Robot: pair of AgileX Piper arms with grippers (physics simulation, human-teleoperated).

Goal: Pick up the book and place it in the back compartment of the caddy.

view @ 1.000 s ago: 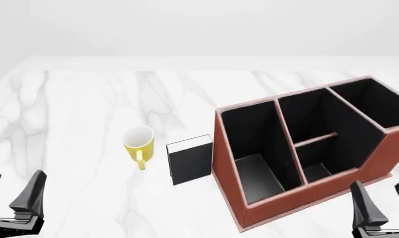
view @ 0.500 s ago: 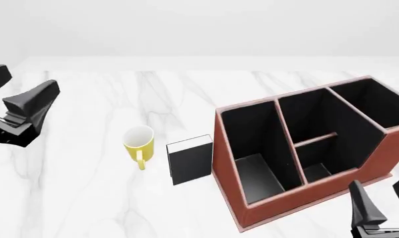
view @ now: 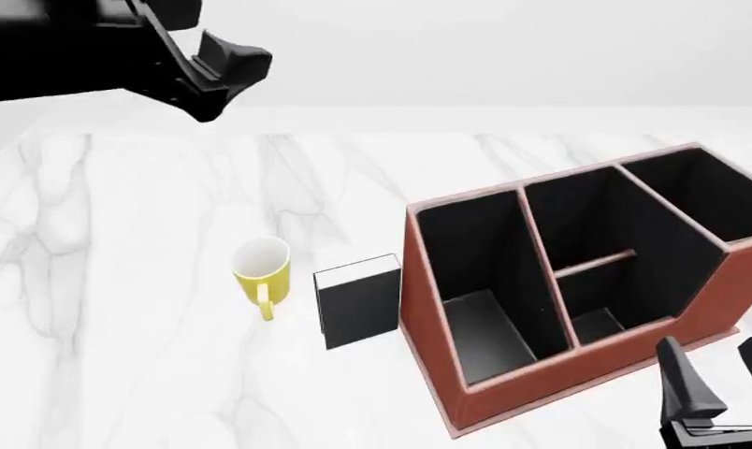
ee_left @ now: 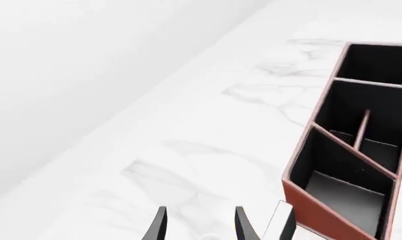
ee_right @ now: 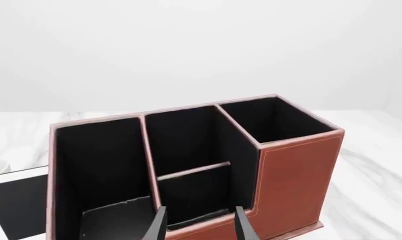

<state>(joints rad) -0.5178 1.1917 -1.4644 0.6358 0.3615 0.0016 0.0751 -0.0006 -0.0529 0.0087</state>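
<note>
Left wrist: book (ee_left: 280, 223) mostly cut off

Lighting: bright, even, diffuse; no single source can be made out. White marble table (view: 164, 281) and pale backdrop read near-white, with grey veining faint and washed out in places.
Shadows: soft and faint; a weak one under the yellow mug (view: 261, 267) and at the base of the book (view: 358, 301). Black lining of the caddy (view: 576, 281) stays dark, floors of the front compartments catching a dull grey sheen.
Glare: no hot spots seen.
Sharpness: all three views sharp edge to edge, no motion blur, no visible bending at the borders.
</note>
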